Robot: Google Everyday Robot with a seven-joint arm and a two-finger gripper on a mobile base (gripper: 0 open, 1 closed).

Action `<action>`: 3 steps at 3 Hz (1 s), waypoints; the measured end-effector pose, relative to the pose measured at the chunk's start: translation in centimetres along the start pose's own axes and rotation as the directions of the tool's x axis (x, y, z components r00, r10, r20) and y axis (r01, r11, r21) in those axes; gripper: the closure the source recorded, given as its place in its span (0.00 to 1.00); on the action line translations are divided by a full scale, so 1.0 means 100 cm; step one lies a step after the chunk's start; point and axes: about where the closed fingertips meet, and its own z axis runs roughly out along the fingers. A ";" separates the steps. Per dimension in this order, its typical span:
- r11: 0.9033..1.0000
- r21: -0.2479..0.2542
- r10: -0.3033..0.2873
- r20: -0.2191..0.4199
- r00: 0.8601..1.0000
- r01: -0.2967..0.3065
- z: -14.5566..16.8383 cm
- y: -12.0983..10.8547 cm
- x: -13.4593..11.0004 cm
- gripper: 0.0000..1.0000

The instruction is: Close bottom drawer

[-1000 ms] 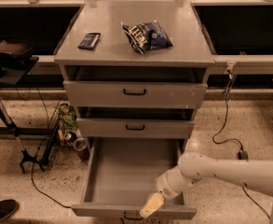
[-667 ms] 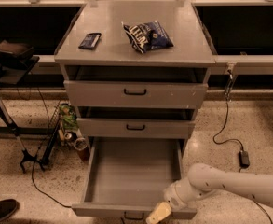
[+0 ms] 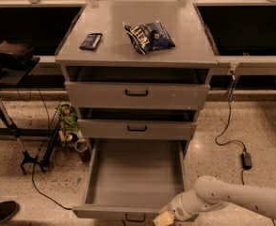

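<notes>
The bottom drawer of the grey cabinet stands pulled far out, its long deep tray empty. Its low front panel lies along the picture's lower edge, with the small black loop handle fully in view. My gripper is at the bottom edge, just in front of the right end of that front panel, on the end of my white arm that reaches in from the right. The gripper's tan tip is partly cut off by the picture's edge.
The top drawer and middle drawer are each slightly ajar. A dark chip bag and a small dark packet lie on the cabinet top. Cans and a wire basket stand left of the cabinet. A cable and power brick lie on the floor at right.
My gripper has moved down and toward the camera, from over the drawer's front right corner to just in front of its front panel. The drawer has not visibly moved.
</notes>
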 end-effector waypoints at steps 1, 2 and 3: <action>0.999 -0.010 0.036 0.007 0.999 -0.036 0.026 -0.026 0.009 0.73; 0.994 -0.029 0.106 0.008 0.994 -0.106 0.051 -0.049 0.034 0.96; 0.984 -0.045 0.175 0.001 0.985 -0.175 0.066 -0.059 0.062 1.00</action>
